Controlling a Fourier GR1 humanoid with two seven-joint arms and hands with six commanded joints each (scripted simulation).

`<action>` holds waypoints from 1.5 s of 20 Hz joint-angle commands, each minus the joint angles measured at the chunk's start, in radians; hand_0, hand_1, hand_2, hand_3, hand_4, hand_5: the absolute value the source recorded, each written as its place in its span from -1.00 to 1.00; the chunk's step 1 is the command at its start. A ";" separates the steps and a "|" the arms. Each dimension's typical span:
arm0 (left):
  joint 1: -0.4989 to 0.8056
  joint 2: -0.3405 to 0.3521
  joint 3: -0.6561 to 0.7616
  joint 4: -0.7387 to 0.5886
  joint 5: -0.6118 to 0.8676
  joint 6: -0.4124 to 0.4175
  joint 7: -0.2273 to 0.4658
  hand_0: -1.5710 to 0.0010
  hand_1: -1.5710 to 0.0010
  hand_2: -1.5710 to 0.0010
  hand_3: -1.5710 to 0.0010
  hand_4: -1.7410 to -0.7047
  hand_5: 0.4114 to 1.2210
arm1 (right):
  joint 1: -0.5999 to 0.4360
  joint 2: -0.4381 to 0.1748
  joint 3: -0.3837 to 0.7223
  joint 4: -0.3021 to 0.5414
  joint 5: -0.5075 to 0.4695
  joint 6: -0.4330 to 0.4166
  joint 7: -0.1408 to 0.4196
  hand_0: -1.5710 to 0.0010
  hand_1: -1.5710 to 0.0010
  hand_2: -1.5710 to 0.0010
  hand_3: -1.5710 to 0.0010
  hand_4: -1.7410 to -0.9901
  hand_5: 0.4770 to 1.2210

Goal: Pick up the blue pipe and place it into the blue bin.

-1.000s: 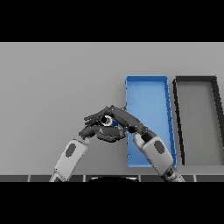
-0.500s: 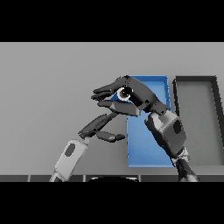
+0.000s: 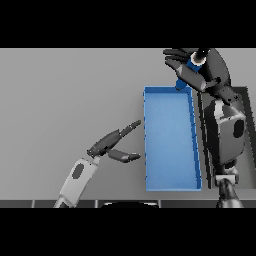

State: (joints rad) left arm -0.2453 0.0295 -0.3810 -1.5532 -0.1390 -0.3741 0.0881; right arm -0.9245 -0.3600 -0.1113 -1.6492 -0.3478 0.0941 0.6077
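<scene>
Nearest, the left hand lies low over the grey worktop, just left of the blue bin. Its fingers are stretched out toward the bin's left wall with the thumb spread below them, and it holds nothing. Half a second ago it sat in much the same place, slightly nearer the bin; a second ago it was also here, beside the right hand at the pipe, so it has let go and stayed put.

The blue bin is a long open tray, running away from the robot, its floor bare. The dark bin lies just beside it on the right, mostly hidden behind the right forearm.

Farthest, the right hand is raised beyond the bin's far right corner, close to the top of the view. Its fingers and thumb are curled round the blue pipe, which shows as a short blue piece between them, its lower end reaching down to about the bin's far rim. A pale ring at the pipe's upper end peeks out by the fingers. Compared with half a second ago, the hand and pipe have gone up and to the right, from over the bin's left side to its far right corner.
</scene>
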 commanded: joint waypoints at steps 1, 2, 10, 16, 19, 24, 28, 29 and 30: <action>0.002 0.000 -0.005 0.006 -0.011 0.005 -0.001 1.00 1.00 1.00 1.00 0.67 -1.00 | 0.044 -0.007 -0.017 -0.012 -0.007 0.004 0.002 -1.00 -1.00 -1.00 -1.00 -1.00 1.00; 0.003 0.004 -0.004 0.004 -0.010 0.002 -0.003 1.00 1.00 1.00 1.00 0.68 -0.99 | 0.089 -0.006 -0.025 -0.028 -0.002 -0.007 0.002 -1.00 -1.00 -1.00 -1.00 -1.00 1.00; 0.020 -0.002 -0.007 -0.007 0.006 -0.001 0.017 1.00 1.00 1.00 1.00 0.67 -0.97 | 0.479 -0.058 0.015 -0.136 -0.030 -0.098 0.002 -1.00 -1.00 -1.00 -1.00 -1.00 1.00; 0.032 -0.005 -0.020 -0.020 0.009 -0.005 0.016 1.00 1.00 1.00 1.00 0.65 -0.97 | 0.677 -0.226 0.214 -0.172 -0.083 -0.378 0.002 -1.00 -1.00 -1.00 -0.92 -1.00 1.00; 0.030 -0.011 -0.025 -0.017 -0.001 0.003 0.026 1.00 1.00 1.00 1.00 0.65 -0.98 | 0.689 -0.342 0.354 -0.153 -0.149 -0.530 0.002 -1.00 -1.00 -1.00 -0.43 -1.00 1.00; 0.030 0.006 -0.020 -0.027 0.003 -0.005 0.019 1.00 1.00 1.00 1.00 0.66 -0.97 | 0.655 -0.418 0.486 -0.128 -0.142 -0.661 -0.020 -0.49 -0.36 -0.36 0.20 -0.60 1.00; 0.041 0.009 -0.019 -0.030 0.003 -0.001 0.012 1.00 1.00 1.00 1.00 0.67 -0.96 | 0.575 -0.496 0.622 -0.060 -0.201 -0.632 -0.020 0.39 0.44 0.44 0.67 0.24 0.90; 0.049 0.004 -0.027 -0.035 0.001 -0.001 0.009 1.00 1.00 1.00 1.00 0.66 -0.96 | 0.555 -0.521 0.676 -0.046 -0.220 -0.610 -0.015 0.51 0.55 0.55 0.74 0.39 0.77; 0.057 0.003 -0.031 -0.044 0.002 0.000 0.010 1.00 1.00 1.00 1.00 0.66 -0.96 | 0.532 -0.577 0.737 -0.021 -0.270 -0.601 -0.003 0.61 0.64 0.64 0.79 0.51 0.63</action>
State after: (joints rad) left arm -0.1877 0.0328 -0.4118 -1.5972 -0.1364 -0.3740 0.0961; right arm -0.3944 -0.9385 0.6238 -1.6712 -0.6157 -0.5087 0.6003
